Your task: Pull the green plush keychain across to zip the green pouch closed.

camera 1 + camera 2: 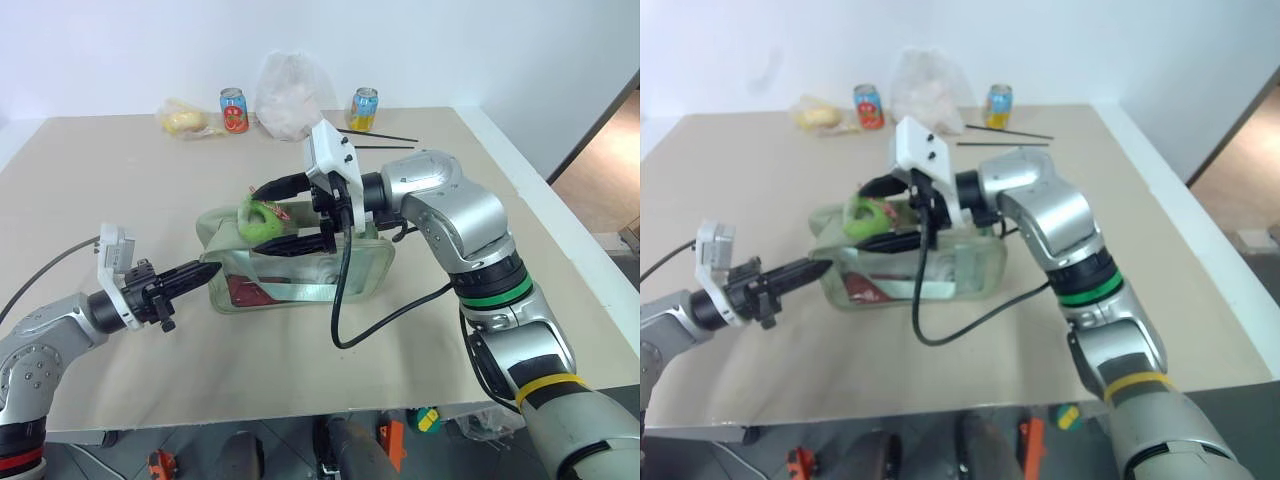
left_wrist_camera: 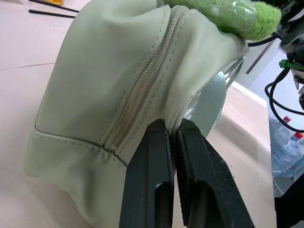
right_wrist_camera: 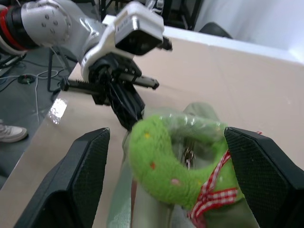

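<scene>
The green pouch (image 1: 365, 262) lies mid-table, a pale sage bag with a clear front window. Its zipper (image 2: 142, 85) runs along the top. My left gripper (image 1: 207, 270) is shut on the fabric at the pouch's left end, the fingers (image 2: 152, 156) pinching the seam beside the zipper. The green plush keychain (image 1: 262, 221), a lime fuzzy ring with a red-checked ribbon, sits on top near that left end. My right gripper (image 3: 166, 135) reaches in from the right and stands open. One finger (image 3: 90, 171) is on each side of the plush, and neither touches it.
At the table's back stand two drink cans (image 1: 233, 110) (image 1: 364, 108), a white plastic bag (image 1: 288, 95), a yellow item (image 1: 185, 122) and black sticks (image 1: 385, 135). A black cable (image 1: 345, 300) hangs from my right wrist over the pouch. The table's right edge (image 1: 560, 220) is close.
</scene>
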